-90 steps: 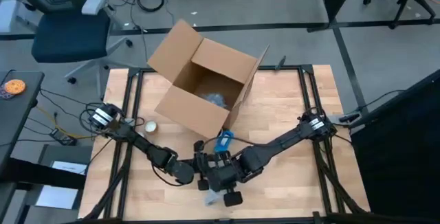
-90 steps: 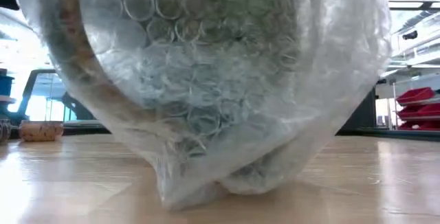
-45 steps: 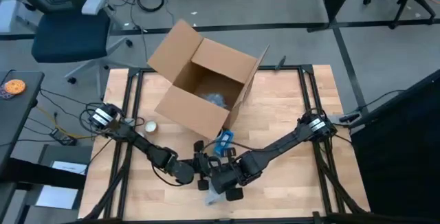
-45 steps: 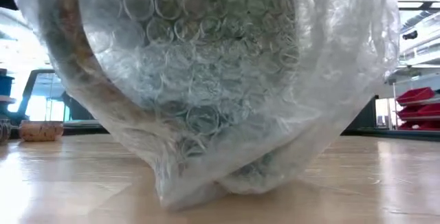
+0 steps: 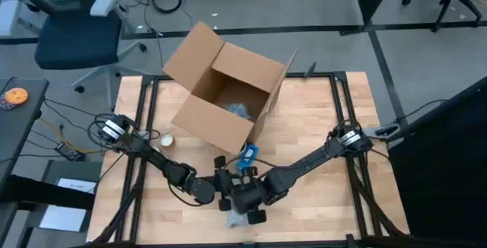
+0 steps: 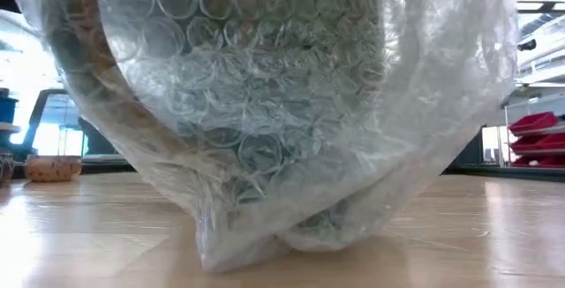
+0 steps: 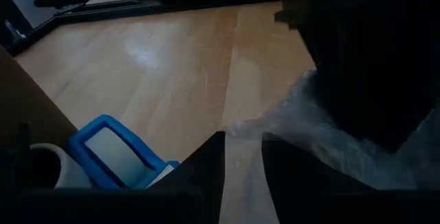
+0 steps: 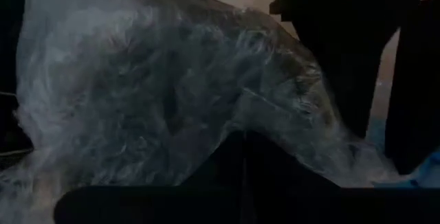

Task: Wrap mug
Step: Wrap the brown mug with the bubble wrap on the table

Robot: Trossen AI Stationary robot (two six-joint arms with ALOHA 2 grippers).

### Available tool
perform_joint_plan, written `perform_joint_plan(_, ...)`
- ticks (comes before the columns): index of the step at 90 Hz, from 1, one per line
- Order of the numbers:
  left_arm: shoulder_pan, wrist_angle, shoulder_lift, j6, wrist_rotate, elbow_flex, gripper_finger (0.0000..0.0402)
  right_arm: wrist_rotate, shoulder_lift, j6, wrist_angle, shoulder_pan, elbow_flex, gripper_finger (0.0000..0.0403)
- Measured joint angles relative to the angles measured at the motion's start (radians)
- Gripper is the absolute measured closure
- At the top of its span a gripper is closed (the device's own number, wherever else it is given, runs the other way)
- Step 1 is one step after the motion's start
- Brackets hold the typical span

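— So where do we stand, going from the left?

— Our left gripper [image 5: 215, 195] is low at the near edge of the table [image 5: 319, 134], right against the bundle. We cannot tell whether its fingers are apart or together. Beside it lies the blue tape dispenser [image 7: 113, 152].

— And the mug?

— We cannot make out the mug itself; the bubble wrap [image 6: 265, 120] covers it, held up off the table between our two grippers, with a loose flap trailing down to the wood.

— The right side?

— Our right gripper [image 5: 255, 202] presses in on the bundle from the other side; again, we cannot tell how its fingers stand. The box [image 5: 224, 96] waits open farther back.

— How do we do this step well?

— We judge the wrap is on but slack. We should pin the bundle with one gripper, draw the loose flap snug with the other, and avoid lifting it higher, or the wrap may unroll.
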Motion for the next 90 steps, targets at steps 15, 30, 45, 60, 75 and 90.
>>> perform_joint_plan(15, 0.0, -0.015, 0.0, 0.001, 0.0, 0.0, 0.0319, 0.025, -0.003, -0.007, -0.104, 0.012, 0.155, 0.0403)
perform_joint_plan(30, 0.0, -0.015, 0.0, 0.002, 0.0, 0.0, 0.0319, 0.015, -0.004, -0.024, -0.061, 0.023, 0.181, 0.0403)
perform_joint_plan(45, 0.0, -0.015, 0.0, 0.002, 0.0, 0.0, 0.0319, 0.008, -0.003, 0.001, -0.047, 0.026, 0.085, 0.0403)
perform_joint_plan(60, 0.0, -0.013, 0.0, 0.002, 0.0, 0.0, 0.0319, -0.036, -0.005, 0.028, 0.06, 0.003, -0.052, 0.0403)
perform_joint_plan(75, 0.002, -0.003, 0.0, 0.003, -0.001, 0.0, 0.0319, -0.108, -0.016, 0.029, 0.198, -0.024, -0.158, 0.0402)
perform_joint_plan(90, 0.003, -0.003, 0.0, 0.004, -0.007, 0.0, 0.0319, -0.116, -0.014, 0.027, 0.209, -0.039, -0.169, 0.0402)
